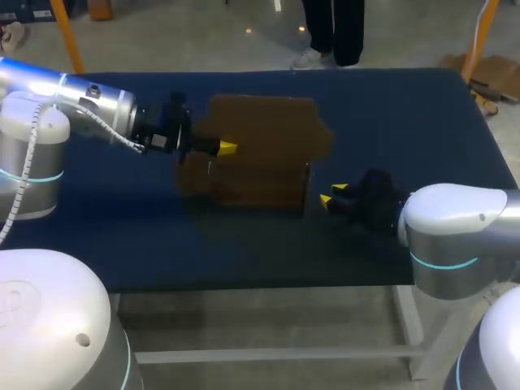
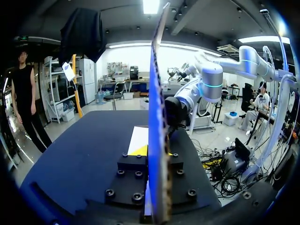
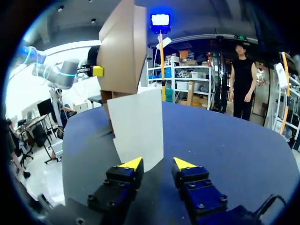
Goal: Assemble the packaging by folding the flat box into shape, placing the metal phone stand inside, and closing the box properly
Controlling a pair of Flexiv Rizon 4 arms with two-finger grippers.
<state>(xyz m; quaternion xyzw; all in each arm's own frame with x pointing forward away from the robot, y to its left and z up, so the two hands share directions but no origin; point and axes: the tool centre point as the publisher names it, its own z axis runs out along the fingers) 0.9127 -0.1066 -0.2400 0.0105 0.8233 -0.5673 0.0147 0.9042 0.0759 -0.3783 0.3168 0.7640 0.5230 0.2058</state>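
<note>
Cardboard, a brown folded box (image 1: 260, 154), is pinched by the left gripper (image 2: 154, 152); the right gripper (image 1: 332, 194) waits just beside it, fingers spread, empty.

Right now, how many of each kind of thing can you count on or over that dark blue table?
Cardboard box: 1
Claws: 2, the left claw and the right claw
Total: 3
</note>
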